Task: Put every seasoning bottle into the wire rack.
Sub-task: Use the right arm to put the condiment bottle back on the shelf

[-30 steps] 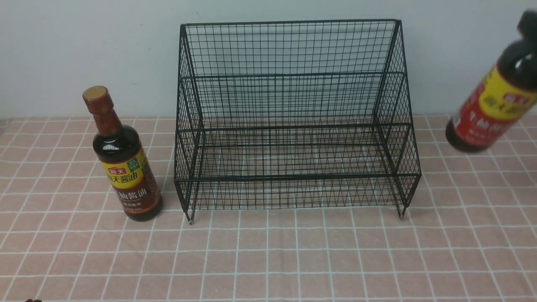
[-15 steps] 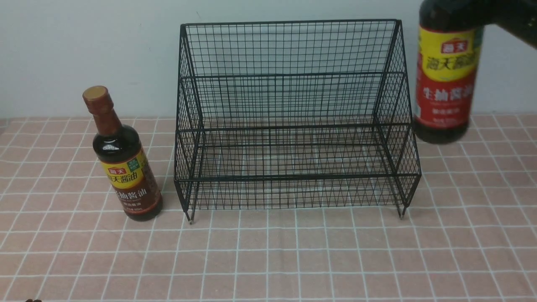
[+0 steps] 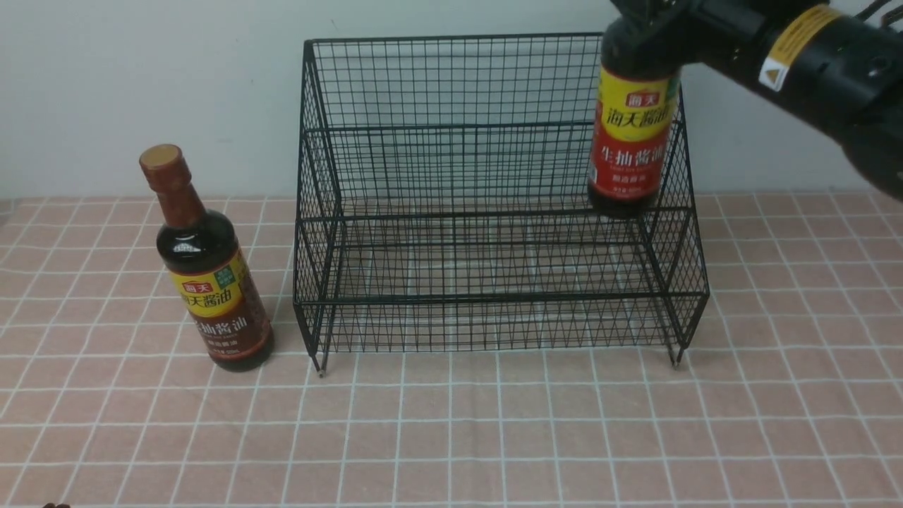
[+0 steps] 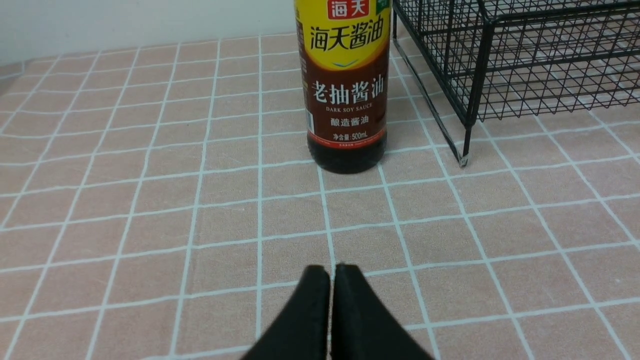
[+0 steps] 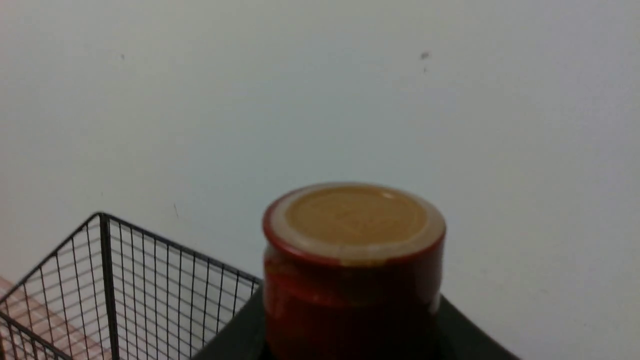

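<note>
The right gripper (image 3: 640,35) is clamping the red bottle (image 3: 633,137) by its upper part and is holding it upright at the right end of the rack (image 3: 487,212), clear of the cloth (image 3: 451,437). From the front, the bottle's body is covering the rack's top right corner, and its base is hanging about level with the upper tier's front rail. Whether it is touching any wire, or is within the rack's walls, I cannot tell. In the right wrist view the tan cap (image 5: 355,217) is facing the camera. Dark fingers (image 5: 227,340) are showing on either side of the neck. A top corner of the rack is lying beside and below the cap, with the pale wall (image 5: 320,100) behind.

The brown bottle (image 3: 211,282) is standing upright on the cloth just beside the rack's left front leg, outside the rack and not touching it. The left gripper (image 4: 330,272) is pointing at this bottle from forward of the rack's left front leg and is staying apart from the bottle. Its jaws are pressing together with nothing between them.
</note>
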